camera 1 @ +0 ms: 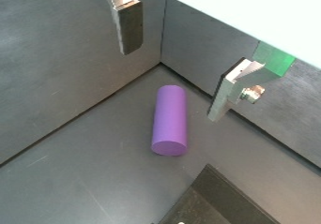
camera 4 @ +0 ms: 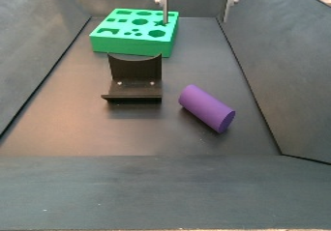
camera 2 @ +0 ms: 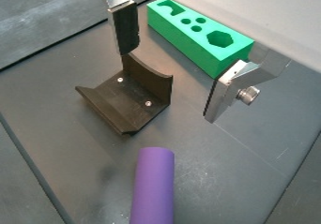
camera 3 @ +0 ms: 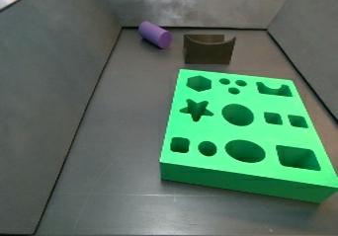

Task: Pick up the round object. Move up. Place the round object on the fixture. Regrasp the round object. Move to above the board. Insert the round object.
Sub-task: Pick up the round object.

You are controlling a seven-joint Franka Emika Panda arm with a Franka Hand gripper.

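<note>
Gripper [camera 1: 178,66] hangs above the floor, fingers spread, empty, lined up for pickup. Round object [camera 4: 206,107] lies flat just beside fixture [camera 4: 132,77]; board [camera 4: 134,31] far behind.

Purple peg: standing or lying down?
Lying on its side: the purple peg rests lengthwise on the floor beside the fixture. The open tool hangs above, empty.

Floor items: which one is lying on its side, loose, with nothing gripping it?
The round object, the purple cylinder, lies on its side beside the fixture. The gripper hangs above it, jaws open and empty. The board lies flat.
</note>
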